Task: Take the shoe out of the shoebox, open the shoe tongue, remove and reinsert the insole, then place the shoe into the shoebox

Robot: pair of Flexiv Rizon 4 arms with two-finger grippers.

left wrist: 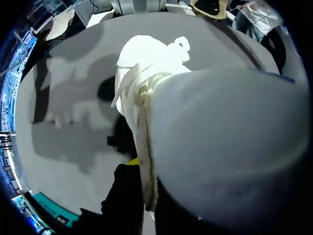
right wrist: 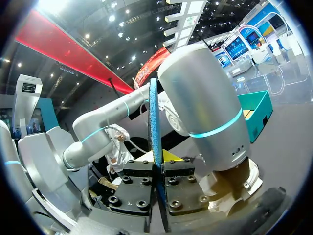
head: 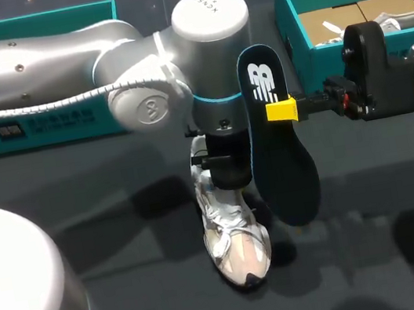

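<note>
Our right gripper (head: 282, 110) was clenched on the insole (head: 282, 166). In the right wrist view the dark insole stood edge-on, pinched from both sides between the two finger blocks. In the head view one yellow tip pressed against its upper part. The insole hung upright, narrow heel end up and broad toe end down, just beside the shoe (head: 238, 245). A white logo (head: 261, 82) was printed near the heel end.

Our left gripper (head: 224, 170) was down at the shoe's heel opening, under the wrist of our left arm (head: 198, 53), which hid most of it from above. In the left wrist view the shoe's pale upper and laces filled much of the picture, blurred by nearness. This gripper was clenched.

The white shoe stood on the dark table (head: 127, 248) near its middle, toe pointing away from the boxes. The teal shoebox (head: 293, 25) sat open at the far right, well apart from the shoe and cut off at the edge. Inside it lay brown cardboard (head: 343, 19) and something white that we could not make out. A second teal box (head: 34, 25) at the far left, partly behind the left arm, carried a small dark label (head: 10, 130) too small to read.
</note>
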